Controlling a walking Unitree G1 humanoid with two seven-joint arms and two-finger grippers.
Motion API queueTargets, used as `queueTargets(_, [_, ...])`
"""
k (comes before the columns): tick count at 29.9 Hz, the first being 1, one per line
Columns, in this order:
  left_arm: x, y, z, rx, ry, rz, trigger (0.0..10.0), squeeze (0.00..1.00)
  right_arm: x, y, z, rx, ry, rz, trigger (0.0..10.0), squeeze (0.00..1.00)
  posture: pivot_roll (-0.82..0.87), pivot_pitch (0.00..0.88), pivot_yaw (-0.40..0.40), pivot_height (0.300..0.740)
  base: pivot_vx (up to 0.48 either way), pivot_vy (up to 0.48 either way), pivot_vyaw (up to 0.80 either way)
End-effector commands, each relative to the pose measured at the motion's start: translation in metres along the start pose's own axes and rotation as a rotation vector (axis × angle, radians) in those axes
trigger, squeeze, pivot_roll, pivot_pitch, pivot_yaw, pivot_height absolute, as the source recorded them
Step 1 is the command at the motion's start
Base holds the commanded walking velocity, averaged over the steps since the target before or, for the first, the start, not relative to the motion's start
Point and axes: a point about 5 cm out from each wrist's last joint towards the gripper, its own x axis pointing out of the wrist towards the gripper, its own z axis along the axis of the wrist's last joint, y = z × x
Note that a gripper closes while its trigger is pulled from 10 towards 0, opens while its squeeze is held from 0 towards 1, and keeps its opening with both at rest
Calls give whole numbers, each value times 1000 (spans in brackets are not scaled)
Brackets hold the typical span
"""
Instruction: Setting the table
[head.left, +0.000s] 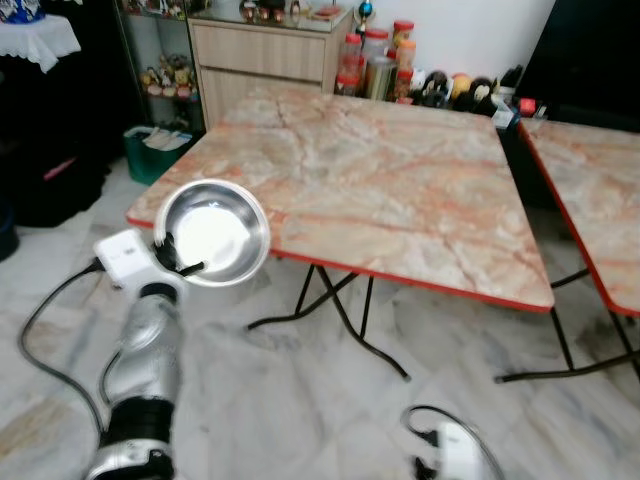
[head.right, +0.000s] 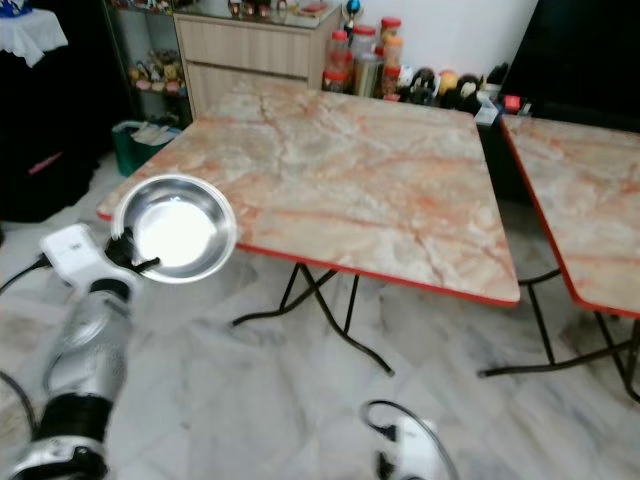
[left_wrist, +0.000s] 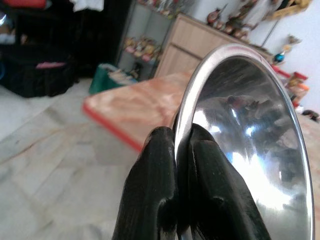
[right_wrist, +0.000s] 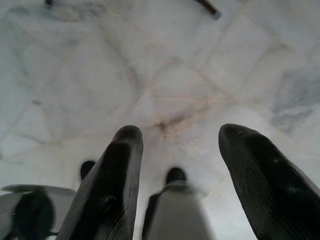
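A shiny steel bowl (head.left: 212, 232) hangs in front of the near left corner of the marble-patterned folding table (head.left: 400, 190). My left gripper (head.left: 178, 258) is shut on the bowl's near rim; in the left wrist view its black fingers (left_wrist: 155, 195) pinch the steel rim (left_wrist: 200, 80). My right gripper (right_wrist: 177, 145) hangs low at the bottom of the eye views, open, pointing down at the floor with nothing between its fingers.
A second marble table (head.left: 600, 200) stands to the right, with a narrow gap between. Jars and bottles (head.left: 375, 60) and a wooden cabinet (head.left: 265, 55) line the far wall. A green bin (head.left: 155, 150) sits left of the table. The floor is pale marble tile (head.left: 300, 400).
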Motion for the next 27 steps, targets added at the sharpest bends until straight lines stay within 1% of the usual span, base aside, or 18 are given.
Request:
queueTargets(1, [1,-22,1,-30,-7,-72,10000,0,-3,-15,-6,-5,8,-36,10000,0,70,0,-49,740,296,0,-525])
queueTargets(3, [1,-23,1,-32,-4,-75,10000,0,-3,-15,-6,-6,8,-37,10000,0,70,0,-49,740,292,0,-516])
queueTargets(6, [1,-23,0,-33,0,-81,10000,0,-1,-17,3,-11,-2,-41,10000,0,70,0,-49,740,289,0,-500])
queueTargets(8, [1,-23,1,-36,1,-84,10000,0,-1,-17,5,-17,-9,-51,10000,0,71,0,-48,740,289,0,0])
queueTargets(15, [1,-26,-1,-40,11,-99,10000,0,-1,-16,4,-18,4,-46,10000,0,68,0,-44,740,286,0,0])
queueTargets(18, [0,-27,-1,-41,15,-109,10000,0,-1,-15,4,-9,5,-41,10000,0,69,0,-42,740,280,0,-585])
queueTargets(20, [1,-28,-1,-40,17,-112,10000,0,-1,-15,3,-23,12,-45,10000,0,69,0,-43,740,281,0,-597])
queueTargets(23, [1,-28,-1,-30,18,-116,10000,0,-1,-16,2,-43,9,-49,10000,0,71,0,-42,740,280,0,0])
queueTargets(27, [1,-28,-1,-29,18,-117,10000,0,-1,-15,1,-38,12,-48,10000,0,71,0,-42,740,278,0,0])
